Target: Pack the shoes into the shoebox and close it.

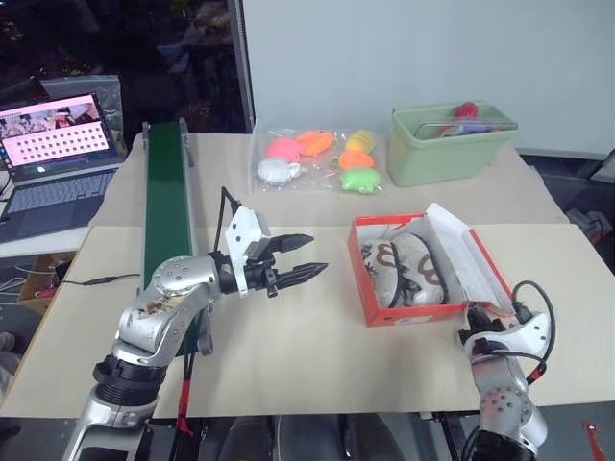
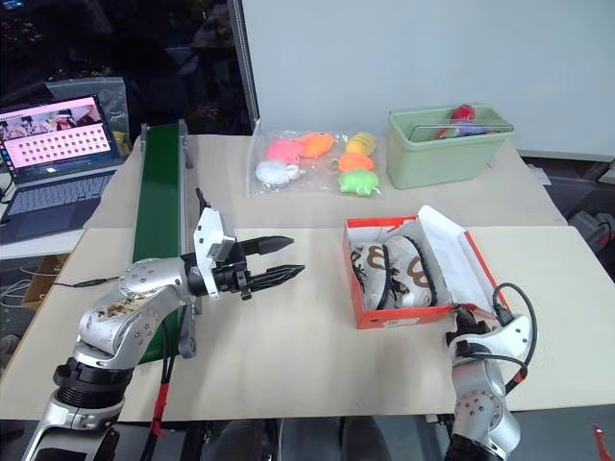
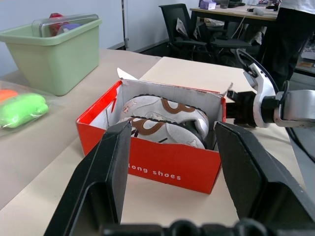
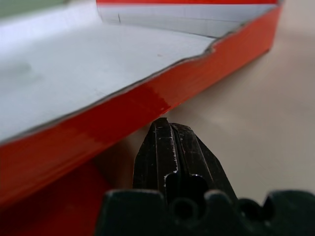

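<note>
Closing the lid of the packed orange-red cardboard shoebox [image 1: 404,309]

Cream sneakers [image 3: 165,120] lay inside; the clenched, empty right gripper [image 4: 170,135] should slide beneath the open lid [image 4: 98,64], lifting evenly. Left gripper [image 1: 306,255] released.

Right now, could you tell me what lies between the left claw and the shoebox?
Nothing: in the left eye view, only bare tan tabletop separates the open left claw from the shoebox; the left wrist view agrees.
</note>
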Controlling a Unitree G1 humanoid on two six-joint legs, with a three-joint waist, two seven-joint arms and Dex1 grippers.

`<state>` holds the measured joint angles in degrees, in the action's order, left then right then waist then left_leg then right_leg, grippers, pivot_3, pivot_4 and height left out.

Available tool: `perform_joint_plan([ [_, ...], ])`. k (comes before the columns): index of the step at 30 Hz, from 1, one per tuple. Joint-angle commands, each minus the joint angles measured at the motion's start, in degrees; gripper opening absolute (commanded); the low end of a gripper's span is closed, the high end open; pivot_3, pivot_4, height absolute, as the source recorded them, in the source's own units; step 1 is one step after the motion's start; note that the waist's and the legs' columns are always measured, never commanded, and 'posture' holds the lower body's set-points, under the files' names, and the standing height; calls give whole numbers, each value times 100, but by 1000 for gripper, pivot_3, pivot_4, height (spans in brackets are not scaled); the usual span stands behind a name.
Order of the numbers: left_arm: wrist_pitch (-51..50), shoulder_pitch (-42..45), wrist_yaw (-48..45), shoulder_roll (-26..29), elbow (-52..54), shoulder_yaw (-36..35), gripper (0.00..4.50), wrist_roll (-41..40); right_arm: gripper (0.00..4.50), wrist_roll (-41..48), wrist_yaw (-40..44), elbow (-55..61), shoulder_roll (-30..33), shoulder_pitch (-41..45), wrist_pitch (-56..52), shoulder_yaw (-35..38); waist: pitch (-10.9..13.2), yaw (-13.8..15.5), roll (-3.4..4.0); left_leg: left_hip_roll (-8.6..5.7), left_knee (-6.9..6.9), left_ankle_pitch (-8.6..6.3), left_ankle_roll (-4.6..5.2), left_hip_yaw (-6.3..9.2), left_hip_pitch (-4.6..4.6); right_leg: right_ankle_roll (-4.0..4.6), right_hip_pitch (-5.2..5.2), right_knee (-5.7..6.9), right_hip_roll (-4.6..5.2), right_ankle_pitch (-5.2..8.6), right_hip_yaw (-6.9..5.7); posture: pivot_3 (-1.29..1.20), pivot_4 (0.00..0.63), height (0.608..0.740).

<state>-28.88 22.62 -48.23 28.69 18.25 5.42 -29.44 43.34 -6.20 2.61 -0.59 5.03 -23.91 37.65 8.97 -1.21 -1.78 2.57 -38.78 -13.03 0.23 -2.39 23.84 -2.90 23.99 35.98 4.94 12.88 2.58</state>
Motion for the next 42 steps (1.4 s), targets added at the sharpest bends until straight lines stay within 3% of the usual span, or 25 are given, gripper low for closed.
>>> perform_joint_plan([
  [1, -2, 32, 41, 38, 247, -123, 2862, -57, 49, 823, 279, 48, -2, 253, 190, 305, 0, 1, 1, 0, 0, 0, 0, 0, 0, 0, 0, 0, 0, 0, 0, 0, 150, 729],
  [7, -42, -29, 98, 53, 311, -139, 2862, -86, 49, 1847, 1086, 551, 131, 216, 83, 283, 4, -2, 6, 0, 3, 0, 0, -1, 0, 1, 1, 0, 0, 0, 0, 0, 150, 729],
  [12, -82, -27, 127, 64, 330, -145, 2862, -90, 49, 2168, 2277, 1815, 605, -243, -335, -570, 21, -24, 47, 0, 5, 0, 0, -1, 6, -1, 8, 2, 0, 1, 1, 0, 150, 729],
  [15, -105, -41, 131, 73, 353, -154, 2862, -94, 49, 2426, 2793, 2546, 1078, -583, -667, -1004, 22, -27, 47, 3, 4, 0, 0, 1, 1, -1, 4, 5, -6, 1, 1, 0, 150, 729],
  [20, -137, -110, 188, 69, 454, -155, 2862, -89, 49, 2089, 3655, 3469, 2605, -1447, -1416, -1865, 23, 33, 44, 2, 6, 0, 0, 2, 5, 0, 3, -3, -5, 5, -1, 0, 150, 729],
  [25, -161, -163, 218, 94, 534, -176, 2862, -99, 49, 1429, 3350, 3289, 3372, -940, -1711, -2441, 24, 15, 34, 1, -4, 0, 0, -1, 3, 1, -1, -4, -5, 5, 3, 0, 150, 729],
  [33, -163, -120, 216, 82, 498, -164, 2862, -81, 49, -469, 1874, 2068, 2591, 1108, -1737, -3781, 26, 24, 32, 6, -2, 0, 0, 9, 4, 5, 9, 2, -23, 3, 11, 0, 150, 729],
  [42, -213, -70, 314, 91, 548, -212, 2862, -67, 49, -1730, 2114, 968, 2627, 1358, -1591, -4392, 25, 90, 31, 5, -3, 0, 0, 20, 44, 1, 23, -16, -25, 5, 8, 0, 150, 729],
])
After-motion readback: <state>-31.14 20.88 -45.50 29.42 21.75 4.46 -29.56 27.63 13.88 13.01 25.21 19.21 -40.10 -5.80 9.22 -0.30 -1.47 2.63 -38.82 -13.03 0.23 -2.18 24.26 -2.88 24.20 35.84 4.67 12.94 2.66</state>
